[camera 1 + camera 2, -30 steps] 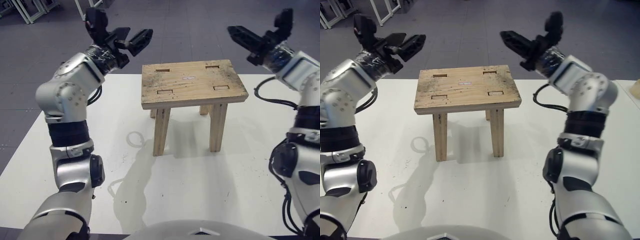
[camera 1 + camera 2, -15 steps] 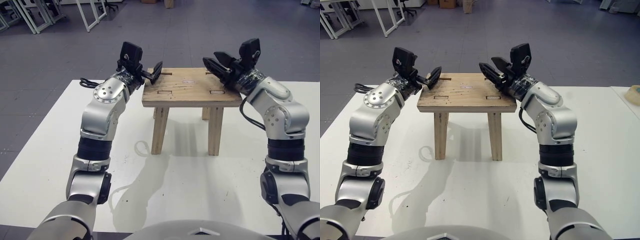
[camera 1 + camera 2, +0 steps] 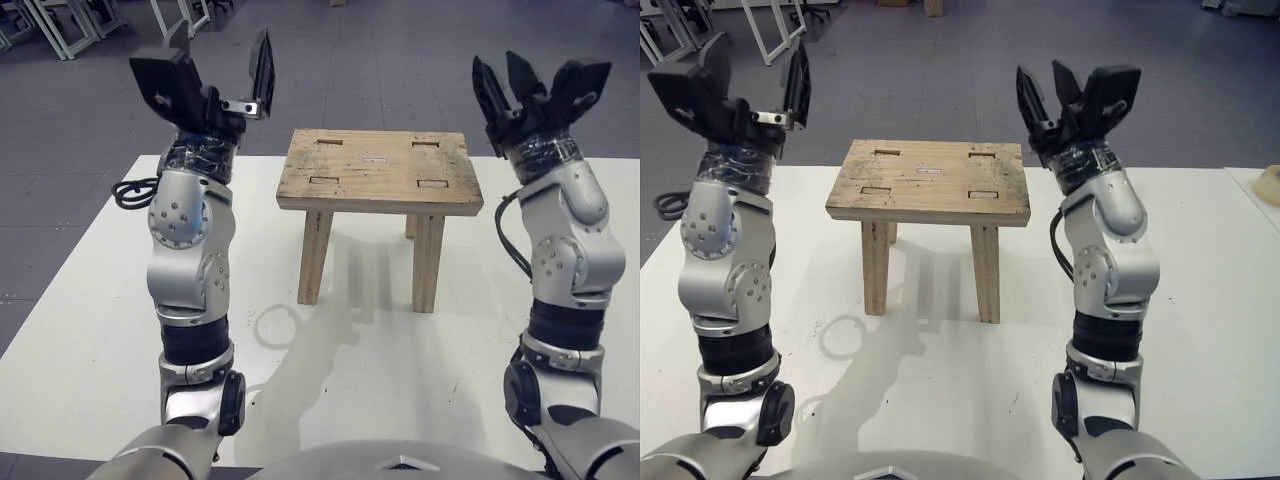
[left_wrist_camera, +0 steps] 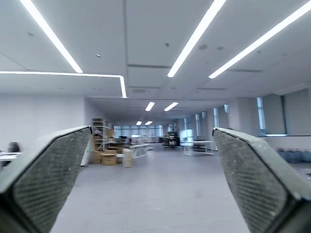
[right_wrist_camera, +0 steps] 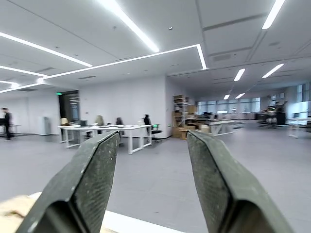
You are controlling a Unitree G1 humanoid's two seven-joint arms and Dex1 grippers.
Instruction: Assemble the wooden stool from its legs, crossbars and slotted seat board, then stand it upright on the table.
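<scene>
The wooden stool [image 3: 375, 170] stands upright on the white table [image 3: 90, 310], its slotted seat board on top and its legs under it. My left gripper [image 3: 225, 50] is raised above the table's left side, pointing upward, open and holding nothing. My right gripper [image 3: 503, 80] is raised to the right of the stool, also pointing up, open and holding nothing. Both are apart from the stool. The left wrist view shows its own padded fingers [image 4: 48, 179] spread wide against a room ceiling. The right wrist view shows its own fingers [image 5: 92, 179] parted.
A black cable [image 3: 130, 190] loops out from the left arm. A small beige object [image 3: 1270, 185] sits at the table's far right edge. White metal frames [image 3: 60, 25] stand on the grey floor beyond the table.
Both grippers were at the ends of the stool seat half a second ago; they have since lifted away and turned to point upward. The stool has turned slightly; the head camera has shifted.
</scene>
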